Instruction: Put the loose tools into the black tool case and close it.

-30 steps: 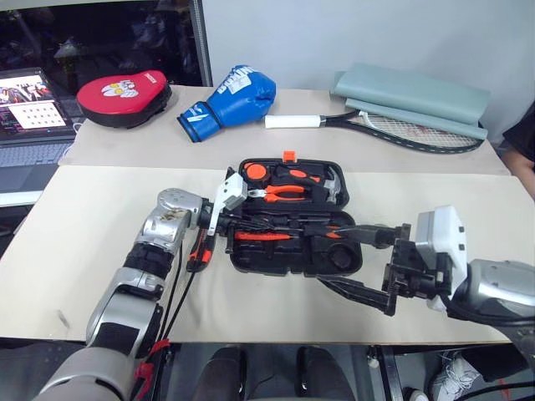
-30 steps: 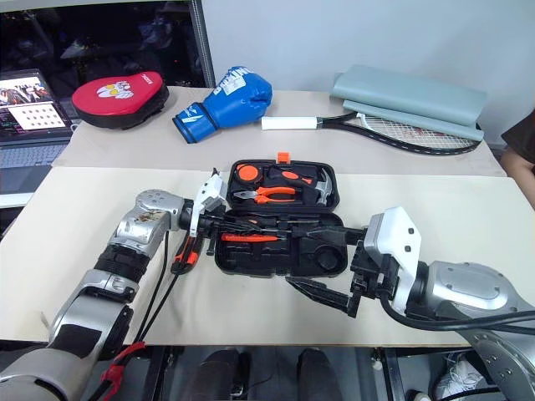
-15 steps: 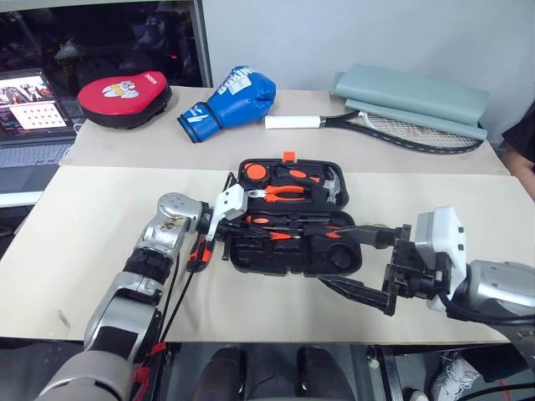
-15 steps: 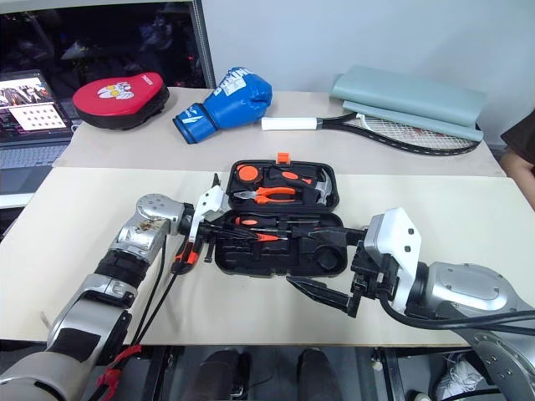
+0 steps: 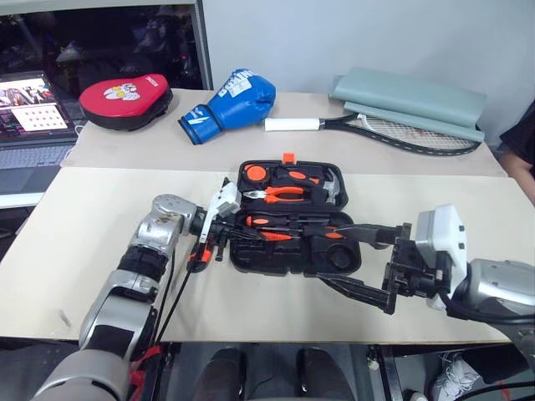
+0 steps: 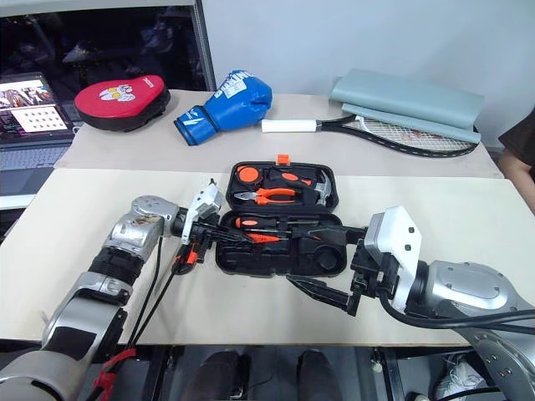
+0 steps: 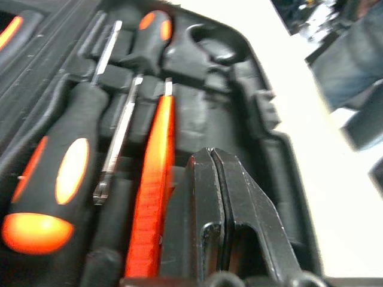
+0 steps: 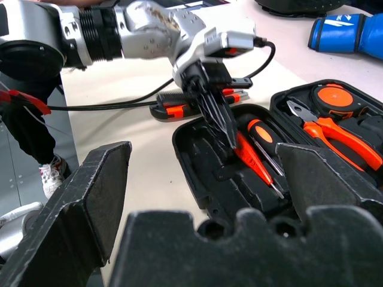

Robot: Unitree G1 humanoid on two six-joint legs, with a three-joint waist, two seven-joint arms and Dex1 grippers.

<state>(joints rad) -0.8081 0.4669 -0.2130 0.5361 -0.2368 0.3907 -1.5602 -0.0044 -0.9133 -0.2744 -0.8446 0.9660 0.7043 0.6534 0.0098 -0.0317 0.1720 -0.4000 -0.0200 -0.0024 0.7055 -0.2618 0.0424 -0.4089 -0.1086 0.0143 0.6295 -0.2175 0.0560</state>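
Note:
The black tool case (image 5: 351, 266) lies open in the middle of the table. In its near half lie an orange-and-black-handled screwdriver (image 7: 54, 179), a second one (image 7: 152, 36) and a slim red tester screwdriver (image 7: 152, 179). My left gripper (image 5: 236, 236) is shut and empty, its tips down over the case's left end beside the red tester. An orange-black utility knife (image 5: 198, 255) lies on the table just left of the case, under my left wrist. My right gripper (image 5: 332, 255) stands open and empty at the case's front right.
Orange-handled pliers (image 5: 284, 193) and a hammer (image 5: 332, 189) sit in the case's far half. At the back lie a red punch pad (image 5: 125, 98), a blue boxing glove (image 5: 230, 102), a racket (image 5: 393, 129) and a grey folded mat (image 5: 414, 96). A laptop (image 5: 33, 117) stands far left.
My left gripper has tipped its fingers down toward the case's left end and drawn slightly left, uncovering the tools in the near half. The right arm has kept still.

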